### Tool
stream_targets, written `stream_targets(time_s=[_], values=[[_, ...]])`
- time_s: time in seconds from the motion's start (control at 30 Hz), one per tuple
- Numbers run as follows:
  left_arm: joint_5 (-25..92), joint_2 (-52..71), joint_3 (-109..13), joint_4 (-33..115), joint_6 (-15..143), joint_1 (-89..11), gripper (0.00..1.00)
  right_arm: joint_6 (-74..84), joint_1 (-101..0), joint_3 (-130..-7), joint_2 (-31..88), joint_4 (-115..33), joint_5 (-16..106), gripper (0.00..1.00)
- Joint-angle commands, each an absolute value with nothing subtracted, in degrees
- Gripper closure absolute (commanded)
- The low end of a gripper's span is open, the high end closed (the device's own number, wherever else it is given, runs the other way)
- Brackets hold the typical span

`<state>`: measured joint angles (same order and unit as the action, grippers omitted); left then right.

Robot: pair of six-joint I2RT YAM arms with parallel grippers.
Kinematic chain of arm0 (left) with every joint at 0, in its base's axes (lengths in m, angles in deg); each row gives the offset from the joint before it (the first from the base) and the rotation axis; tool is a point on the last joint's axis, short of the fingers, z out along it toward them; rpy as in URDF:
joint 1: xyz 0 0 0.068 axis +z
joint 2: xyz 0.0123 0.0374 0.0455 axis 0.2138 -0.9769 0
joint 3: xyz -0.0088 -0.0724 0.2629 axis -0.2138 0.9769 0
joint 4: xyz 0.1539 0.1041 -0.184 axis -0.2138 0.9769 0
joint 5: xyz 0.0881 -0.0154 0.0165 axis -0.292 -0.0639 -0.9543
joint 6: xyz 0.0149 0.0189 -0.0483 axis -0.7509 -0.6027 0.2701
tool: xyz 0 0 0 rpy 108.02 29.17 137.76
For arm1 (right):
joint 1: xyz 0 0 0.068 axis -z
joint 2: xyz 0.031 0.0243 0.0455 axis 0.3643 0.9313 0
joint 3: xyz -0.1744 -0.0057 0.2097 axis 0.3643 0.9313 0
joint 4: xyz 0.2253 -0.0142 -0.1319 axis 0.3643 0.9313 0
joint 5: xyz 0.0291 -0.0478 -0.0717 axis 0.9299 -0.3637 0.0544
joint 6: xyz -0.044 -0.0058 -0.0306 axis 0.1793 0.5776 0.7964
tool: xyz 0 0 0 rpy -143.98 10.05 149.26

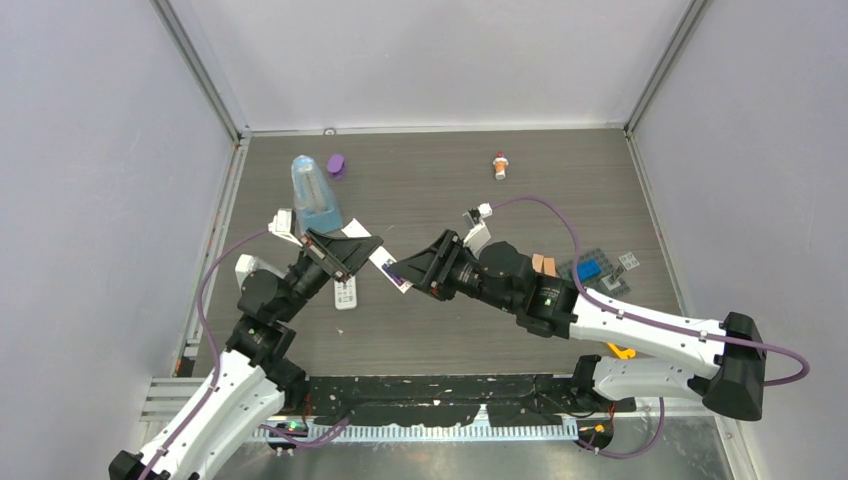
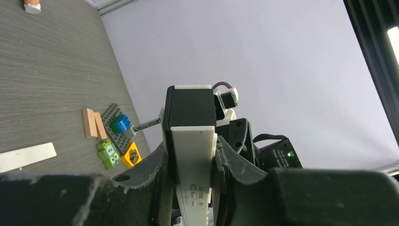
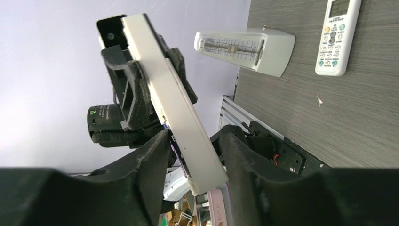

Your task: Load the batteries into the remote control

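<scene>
Dark wood-grain table (image 1: pixel 560 180), pale walls all round. From the near edge both arms lean inward and meet mid-table. The remote control (image 3: pixel 336 37) lies flat beside them, buttons up, long axis near-to-far, screen end away; its lettering is too small to read. The left gripper (image 2: pixel 193 162) clamps a white bar (image 3: pixel 160 80). The right gripper (image 3: pixel 195 155) straddles the bar's other end, grip unclear. A metronome (image 3: pixel 244 47) stands beyond.

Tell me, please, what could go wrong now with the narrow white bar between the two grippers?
1. The left gripper clamps the narrow flat white plastic bar above the table; the right gripper straddles its other end, so an uneven pull might twist it loose.
2. The tall pale pyramid-shaped case stands close to the left gripper; a swing could topple it.
</scene>
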<state>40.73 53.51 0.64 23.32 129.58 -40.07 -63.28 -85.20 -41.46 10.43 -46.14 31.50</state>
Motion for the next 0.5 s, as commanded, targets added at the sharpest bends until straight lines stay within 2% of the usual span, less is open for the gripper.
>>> stream_targets(time_s=[0.0, 0.03, 0.17, 0.3, 0.47], values=[[41.3, 53.8, 0.3, 21.8, 123.9, -40.3, 1.0, -63.6, -84.5, -42.9, 9.9, -45.5, 31.0, 0.43], [41.1, 53.8, 0.3, 22.0, 123.8, -40.3, 1.0, -63.6, -84.4, -42.7, 9.7, -45.5, 30.9, 0.34], [40.7, 54.3, 0.4, 22.9, 123.0, -40.3, 1.0, -62.6, -83.9, -40.7, 8.1, -45.8, 30.6, 0.18], [40.5, 54.7, 1.2, 23.6, 121.7, -40.2, 1.0, -58.2, -83.0, -37.9, 5.4, -45.0, 29.5, 0.1], [40.6, 55.0, 2.3, 25.3, 119.3, -40.1, 1.0, -47.7, -80.0, -36.9, 1.4, -42.9, 31.6, 0.1]])
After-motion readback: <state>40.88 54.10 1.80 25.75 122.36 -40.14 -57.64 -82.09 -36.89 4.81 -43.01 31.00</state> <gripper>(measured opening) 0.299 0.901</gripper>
